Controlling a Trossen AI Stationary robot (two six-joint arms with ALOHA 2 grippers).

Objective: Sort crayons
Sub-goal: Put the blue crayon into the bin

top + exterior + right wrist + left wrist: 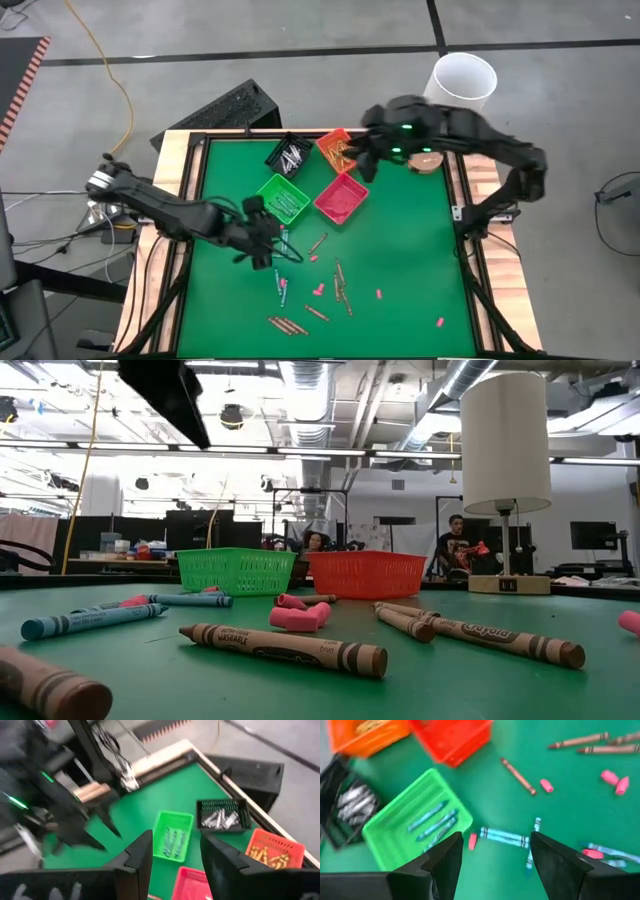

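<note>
The left gripper (268,243) hung partly open and empty right over a few blue crayons (504,837) on the green mat (400,250), just beside the green bin (283,198). The right gripper (362,158) sat above the orange bin (334,149), jaws parted, nothing in them. Brown crayons (341,285) were scattered nearer the front edge.

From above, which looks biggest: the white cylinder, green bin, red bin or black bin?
1. White cylinder, though it stands taller, nearer the camera.
2. Green bin and red bin, about alike.
3. Black bin.
</note>
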